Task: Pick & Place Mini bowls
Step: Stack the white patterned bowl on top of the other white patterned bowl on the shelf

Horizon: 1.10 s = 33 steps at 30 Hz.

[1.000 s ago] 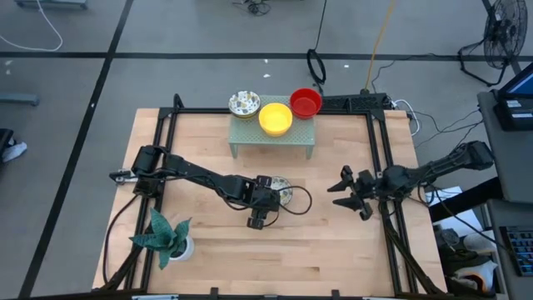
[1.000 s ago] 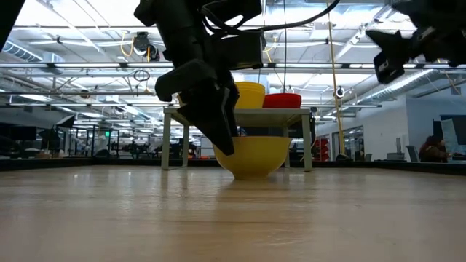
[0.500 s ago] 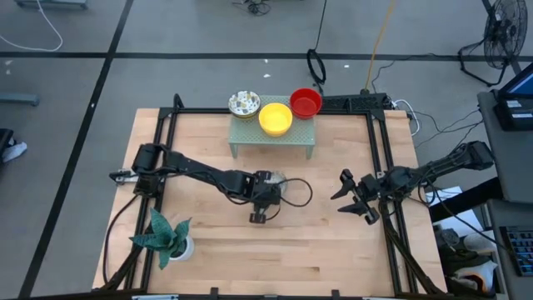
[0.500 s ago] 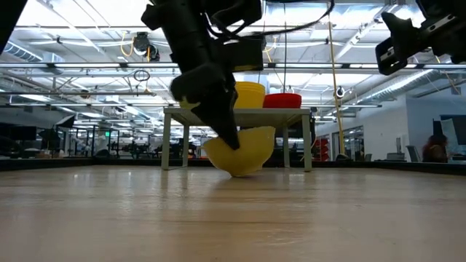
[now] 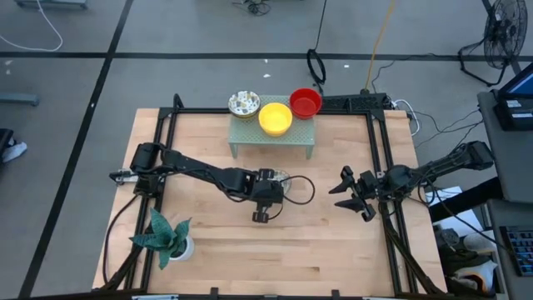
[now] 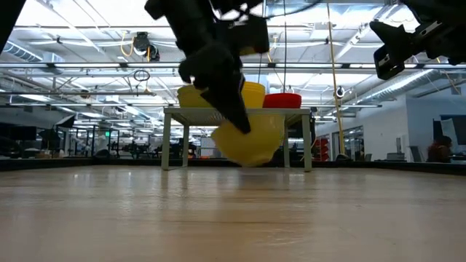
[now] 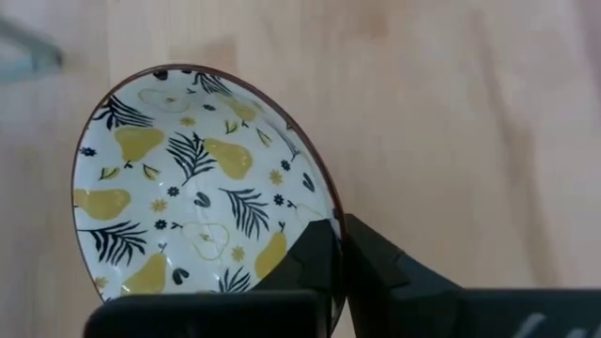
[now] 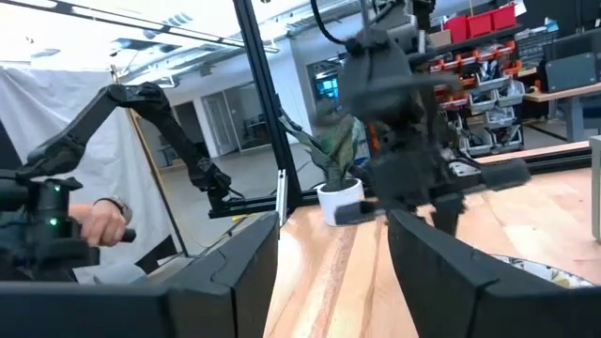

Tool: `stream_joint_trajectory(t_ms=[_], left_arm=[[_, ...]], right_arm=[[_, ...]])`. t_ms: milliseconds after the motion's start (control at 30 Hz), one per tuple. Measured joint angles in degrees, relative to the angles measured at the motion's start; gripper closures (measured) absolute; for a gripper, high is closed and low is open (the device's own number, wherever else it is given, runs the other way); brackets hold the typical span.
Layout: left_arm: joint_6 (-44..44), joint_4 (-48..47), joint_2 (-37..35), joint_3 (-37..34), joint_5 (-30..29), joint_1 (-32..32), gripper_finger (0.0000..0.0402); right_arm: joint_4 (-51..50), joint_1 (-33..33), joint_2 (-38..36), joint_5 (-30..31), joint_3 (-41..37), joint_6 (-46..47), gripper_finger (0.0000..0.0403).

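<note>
My left gripper (image 5: 265, 198) is shut on a mini bowl (image 7: 202, 183), white inside with yellow pears and dark leaves, yellow outside in the low view (image 6: 251, 142), near the table's middle. Three more mini bowls stand on the pale green rack (image 5: 273, 140) at the far side: a speckled one (image 5: 244, 103), a yellow one (image 5: 276, 118) and a red one (image 5: 306, 102). My right gripper (image 5: 351, 193) is open and empty above the table's right side. My left gripper pinches the bowl's rim (image 7: 331, 214), one finger inside the bowl (image 7: 305, 268) and one outside (image 7: 394, 272). The fingers slant down from above. The bowl hangs tilted, lifted clear of the table (image 6: 247, 149).
A green plant in a white pot (image 5: 171, 240) stands at the near left corner. A black frame (image 5: 379, 150) runs along the table's edges. Bare wood lies in front of the rack and toward the near edge.
My left gripper has risen with the patterned bowl and drawn a little toward the rack. The bowl stood on the table a second ago; it has tipped and now hangs clear of the wood.
</note>
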Motion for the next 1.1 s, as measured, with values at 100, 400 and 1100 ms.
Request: stream_joint_trajectory(t_ms=[100, 400, 1100], left_arm=[[2.08, -1.18, -1.27, 1.52, -0.25, -0.60, 0.0385], [7.39, -8.80, -4.64, 11.16, -5.48, -0.32, 0.0384], [14.10, -16.00, -16.94, 16.61, -15.58, 22.52, 0.0375]], right_arm=[[-0.37, 0.00, -0.02, 0.01, 0.01, 0.00, 0.0212], [-1.32, 0.00, 0.20, -0.03, -0.01, 0.00, 0.0215], [-2.23, 0.00, 1.25, -0.01, -0.01, -0.66, 0.0211]])
